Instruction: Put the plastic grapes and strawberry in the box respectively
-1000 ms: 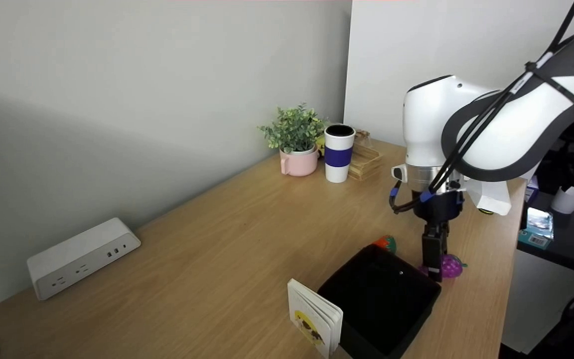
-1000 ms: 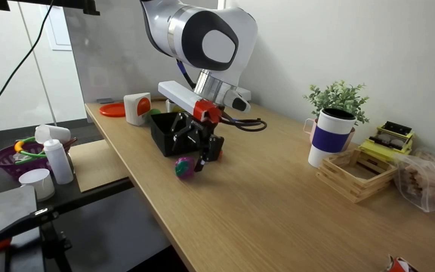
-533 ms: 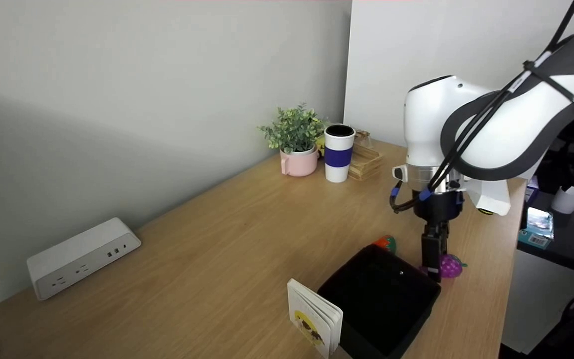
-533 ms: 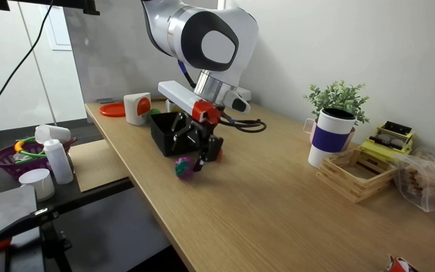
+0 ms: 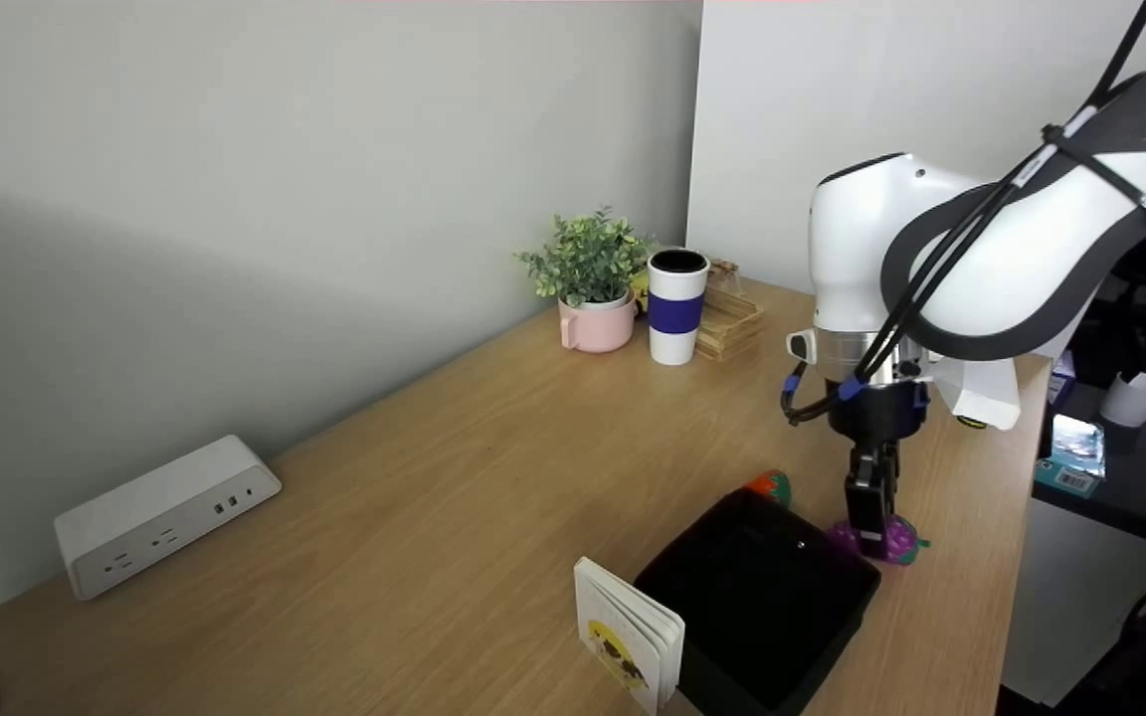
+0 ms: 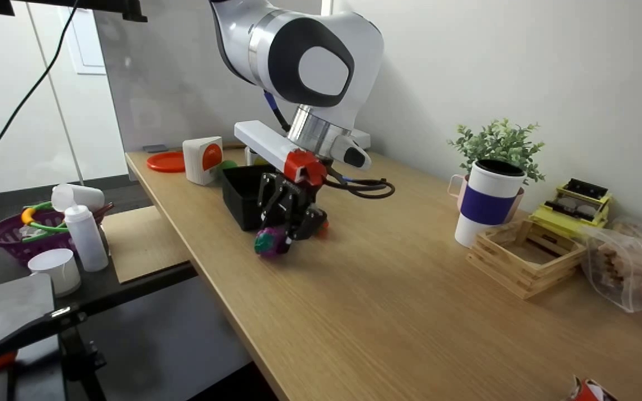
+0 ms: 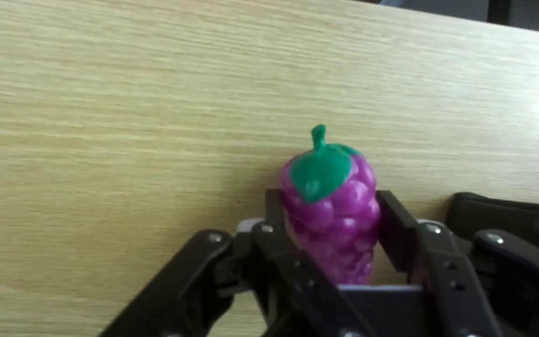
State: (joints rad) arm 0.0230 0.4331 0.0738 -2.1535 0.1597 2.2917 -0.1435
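while the jaws clasp both sides, the plastic grapes (image 7: 337,222) sit between them, green-capped end protruding.

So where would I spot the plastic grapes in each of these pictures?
In an exterior view: plastic grapes at lower right, table edge further right.
In an exterior view: plastic grapes just left of and below centre, table edge further left.
In the wrist view: plastic grapes slightly right of and below centre, between the jaws, table edge at top.
Shared landmark: that table edge.
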